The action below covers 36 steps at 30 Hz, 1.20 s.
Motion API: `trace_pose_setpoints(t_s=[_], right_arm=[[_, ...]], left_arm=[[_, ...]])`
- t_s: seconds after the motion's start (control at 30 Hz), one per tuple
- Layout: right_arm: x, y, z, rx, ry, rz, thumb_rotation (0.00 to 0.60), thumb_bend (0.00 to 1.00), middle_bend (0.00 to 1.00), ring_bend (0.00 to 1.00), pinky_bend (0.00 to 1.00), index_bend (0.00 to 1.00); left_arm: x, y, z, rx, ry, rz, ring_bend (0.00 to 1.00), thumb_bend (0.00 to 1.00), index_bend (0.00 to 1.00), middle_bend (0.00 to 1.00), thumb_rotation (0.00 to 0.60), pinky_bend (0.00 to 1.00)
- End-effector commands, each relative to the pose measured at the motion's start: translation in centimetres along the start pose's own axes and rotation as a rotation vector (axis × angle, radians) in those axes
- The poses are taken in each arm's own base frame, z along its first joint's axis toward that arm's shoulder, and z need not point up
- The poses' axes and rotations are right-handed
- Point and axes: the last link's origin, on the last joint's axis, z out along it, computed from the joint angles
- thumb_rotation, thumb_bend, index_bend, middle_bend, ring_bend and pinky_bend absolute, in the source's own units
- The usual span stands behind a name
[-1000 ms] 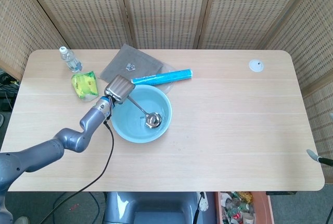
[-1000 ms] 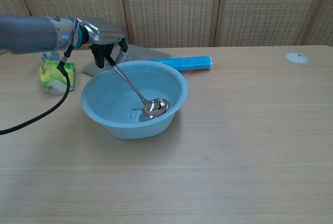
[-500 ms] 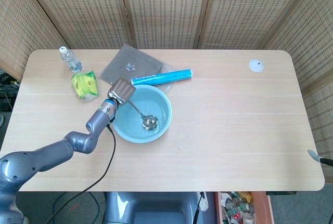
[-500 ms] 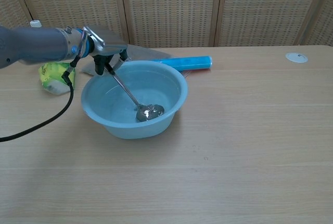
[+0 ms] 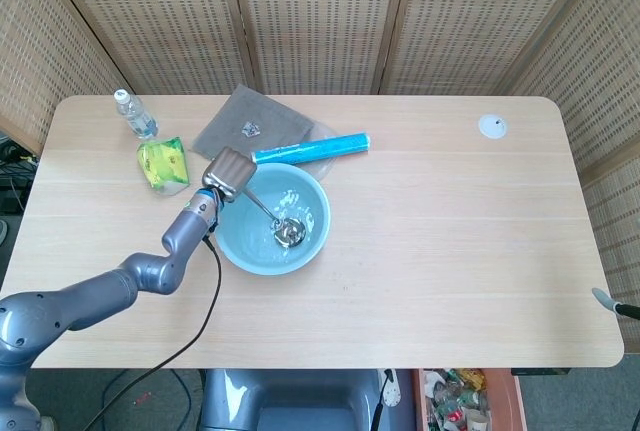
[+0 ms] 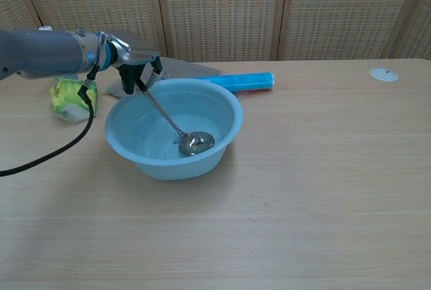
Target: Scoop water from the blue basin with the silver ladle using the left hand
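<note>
Left hand point(image 6: 131, 61) grips ladle point(image 6: 196, 143) handle at basin point(image 6: 232, 116) 10 o'clock — bowl has lifted slightly since dipping, scoop underway.

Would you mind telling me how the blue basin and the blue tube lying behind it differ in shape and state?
The blue basin is round, open-topped and pale blue; the blue tube is a slim cylinder of a brighter blue, lying on its side. The basin holds water and the silver ladle, gripped by the left hand; the tube is untouched. Both rest on the table.
</note>
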Motion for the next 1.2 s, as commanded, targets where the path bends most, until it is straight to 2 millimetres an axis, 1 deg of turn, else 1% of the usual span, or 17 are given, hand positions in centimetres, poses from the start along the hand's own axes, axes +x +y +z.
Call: trace_pose_setpoints(t_s=[0.03, 0.27, 0.5, 0.57, 0.7, 0.87, 1.2], right_arm=[[0.0, 0.0, 0.0, -0.001, -0.003, 0.0, 0.6, 0.0, 0.0, 0.0, 0.0, 0.0], [-0.4, -0.1, 0.0, 0.003, -0.013, -0.008, 0.6, 0.0, 0.0, 0.0, 0.0, 0.0], [-0.9, -0.3, 0.2, 0.002, -0.031, -0.02, 0.6, 0.0, 0.0, 0.0, 0.0, 0.0], [-0.9, -0.3, 0.4, -0.003, -0.03, -0.023, 0.6, 0.0, 0.0, 0.0, 0.0, 0.0], [-1.0, -0.3, 0.4, -0.006, -0.03, -0.026, 0.6, 0.0, 0.0, 0.0, 0.0, 0.0], [-1.2, -0.3, 0.5, -0.007, -0.033, -0.032, 0.6, 0.0, 0.0, 0.0, 0.0, 0.0], [-1.2, -0.4, 0.4, -0.005, -0.03, -0.039, 0.6, 0.0, 0.0, 0.0, 0.0, 0.0]], left_arm=[[0.3, -1.2, -0.8, 0.009, -0.028, -0.086, 1.0, 0.49, 0.88, 0.99, 0.6, 1.0], [1.1, -3.1, -1.8, 0.029, -0.078, -0.166, 1.0, 0.49, 0.89, 0.99, 0.6, 1.0], [2.9, -4.4, -2.9, 0.048, -0.095, -0.14, 1.0, 0.49, 0.89, 0.99, 0.6, 1.0], [3.8, -4.8, -3.3, 0.051, -0.096, -0.101, 1.0, 0.49, 0.89, 0.99, 0.6, 1.0], [5.0, -5.0, -3.9, 0.056, -0.108, -0.072, 1.0, 0.49, 0.89, 0.99, 0.6, 1.0], [7.4, -5.0, -4.8, 0.079, -0.089, -0.009, 1.0, 0.5, 0.89, 0.99, 0.6, 1.0], [9.8, -5.5, -6.1, 0.12, -0.078, 0.029, 1.0, 0.51, 0.89, 0.99, 0.6, 1.0]])
